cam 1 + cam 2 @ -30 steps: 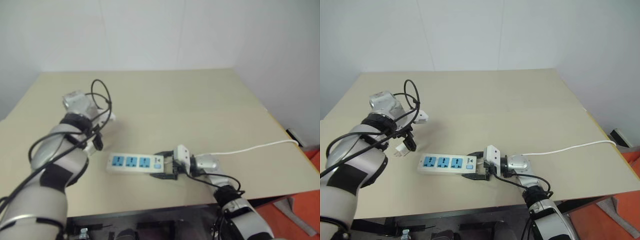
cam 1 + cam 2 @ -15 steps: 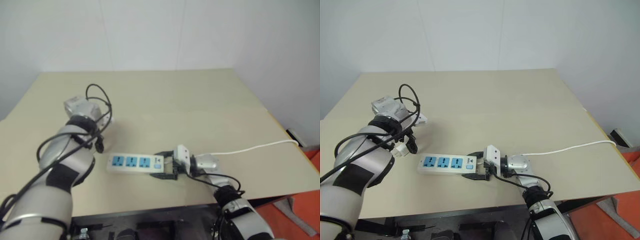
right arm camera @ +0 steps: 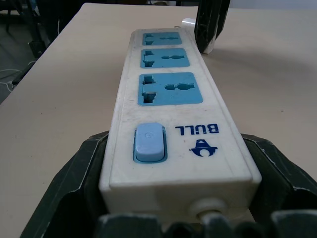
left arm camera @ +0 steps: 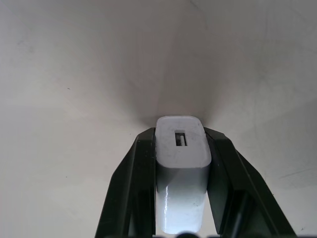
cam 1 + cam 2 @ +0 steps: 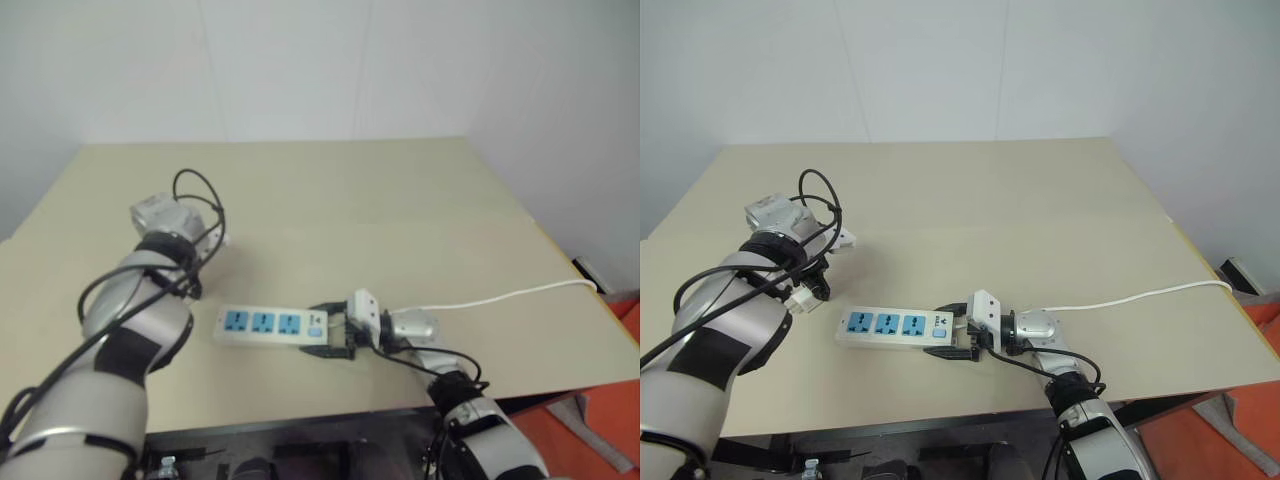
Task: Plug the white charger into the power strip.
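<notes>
Left gripper (image 4: 181, 163) jaws clamped on small white plastic charger (image 4: 181, 168). Right gripper (image 3: 178, 198) jaws grip switch end of long white power strip (image 3: 171, 104) on beige surface (image 5: 1040, 200).

White charger (image 4: 181, 163), white power strip (image 3: 173, 114) (blue sockets), beige table (image 5: 1040, 210)

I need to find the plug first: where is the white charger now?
The white charger sits between the fingers of the left end effector, on the table's left side, just left of the power strip.

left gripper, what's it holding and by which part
The left gripper is shut on the white charger, its black fingers pressing the two opposite side faces.
</notes>
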Controlling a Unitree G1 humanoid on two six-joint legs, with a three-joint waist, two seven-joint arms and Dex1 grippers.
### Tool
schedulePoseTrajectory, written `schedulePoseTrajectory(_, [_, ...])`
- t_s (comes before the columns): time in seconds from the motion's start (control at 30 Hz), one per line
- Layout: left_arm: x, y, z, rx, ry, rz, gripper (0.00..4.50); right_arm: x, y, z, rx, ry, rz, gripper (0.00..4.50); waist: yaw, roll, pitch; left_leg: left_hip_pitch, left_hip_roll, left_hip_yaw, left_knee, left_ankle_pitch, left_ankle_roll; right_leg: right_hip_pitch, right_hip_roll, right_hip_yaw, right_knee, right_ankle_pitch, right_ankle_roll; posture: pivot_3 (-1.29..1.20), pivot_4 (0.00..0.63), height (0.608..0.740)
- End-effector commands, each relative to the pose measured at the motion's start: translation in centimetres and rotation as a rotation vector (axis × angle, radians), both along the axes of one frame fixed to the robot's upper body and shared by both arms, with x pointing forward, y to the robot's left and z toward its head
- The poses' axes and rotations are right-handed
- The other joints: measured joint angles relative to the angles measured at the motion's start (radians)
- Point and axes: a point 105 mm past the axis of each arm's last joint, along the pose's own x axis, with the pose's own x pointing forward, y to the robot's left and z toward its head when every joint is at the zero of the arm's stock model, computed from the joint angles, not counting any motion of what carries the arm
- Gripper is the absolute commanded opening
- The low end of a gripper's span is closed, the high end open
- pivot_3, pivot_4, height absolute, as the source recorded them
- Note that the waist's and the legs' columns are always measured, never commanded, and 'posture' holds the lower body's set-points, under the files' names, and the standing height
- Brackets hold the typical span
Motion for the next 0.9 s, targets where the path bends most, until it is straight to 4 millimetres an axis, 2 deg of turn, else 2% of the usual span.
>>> schedulePoseTrajectory(0.03, [1.5, -1.4, 2.6, -0.081, -0.128, -0.044, 1.01, -0.6, -0.1, -1.6, -0.035, 0.06, 0.005, 3.42, 0.001, 0.0, 0.0, 0.0, 0.0, 0.0, 0.0, 0.0, 0.0, 0.0, 0.0, 0.0, 0.0, 0.0, 0.0, 0.0, 0.15, 0.74])
schedulePoseTrajectory(0.2, [4.6, -6.6, 8.9, -0.401, -0.567, -0.262, 1.01, -0.9, -0.2, -1.7, -0.037, 0.063, 0.011, 3.42, 0.004, -0.001, 0.001, -0.001, 0.0, -0.003, 0.0, 0.0, 0.0, 0.0, -0.001, -0.001, 0.0, 0.0, 0.0, 0.0, 0.15, 0.74])
schedulePoseTrajectory(0.27, [4.7, -8.0, 11.1, -0.531, -0.737, -0.324, 1.01, -0.9, -0.2, -1.7, -0.039, 0.065, 0.019, 3.42, 0.003, -0.001, 0.001, -0.001, 0.001, -0.005, 0.0, -0.001, -0.001, 0.0, -0.002, 0.0, 0.0, 0.0, 0.0, 0.0, 0.15, 0.74])
schedulePoseTrajectory(0.33, [4.3, -9.1, 12.3, -0.637, -0.847, -0.359, 1.01, -1.0, -0.1, -1.7, -0.042, 0.065, 0.027, 3.42, 0.0, 0.0, 0.0, 0.0, 0.001, -0.005, 0.0, -0.001, -0.002, 0.0, -0.003, 0.001, 0.001, 0.001, 0.0, 0.0, 0.15, 0.74])
schedulePoseTrajectory(0.43, [3.5, -10.2, 13.1, -0.7, -1.003, -0.433, 1.01, -1.1, 0.0, -1.7, -0.044, 0.066, 0.046, 3.42, 0.001, 0.0, 0.0, 0.002, 0.001, -0.005, 0.0, -0.001, -0.003, 0.001, -0.003, 0.002, 0.002, 0.001, 0.0, 0.0, 0.15, 0.74])
schedulePoseTrajectory(0.5, [2.9, -10.7, 13.6, -0.759, -1.063, -0.424, 1.01, -1.3, 0.0, -1.7, -0.054, 0.07, 0.074, 3.42, 0.004, 0.0, 0.0, 0.002, 0.0, -0.005, 0.0, -0.001, -0.003, 0.001, -0.003, 0.002, 0.002, 0.001, 0.0, 0.0, 0.15, 0.74])
schedulePoseTrajectory(0.7, [0.9, -11.5, 15.1, -1.025, -1.107, -0.426, 1.01, -0.9, -0.3, -2.1, -0.103, 0.068, 0.114, 3.42, 0.008, 0.0, 0.0, 0.002, 0.0, -0.004, 0.002, -0.001, -0.003, 0.002, -0.003, 0.001, 0.001, 0.001, 0.0, 0.0, 0.15, 0.74])
schedulePoseTrajectory(0.9, [-0.8, -11.7, 14.8, -1.031, -1.105, -0.492, 1.01, -1.1, -0.3, -3.5, -0.162, 0.152, 0.15, 3.42, 0.005, -0.001, 0.0, 0.013, 0.0, -0.005, 0.002, -0.001, -0.003, 0.013, -0.003, 0.001, 0.0, 0.001, 0.0, 0.0, 0.15, 0.74])
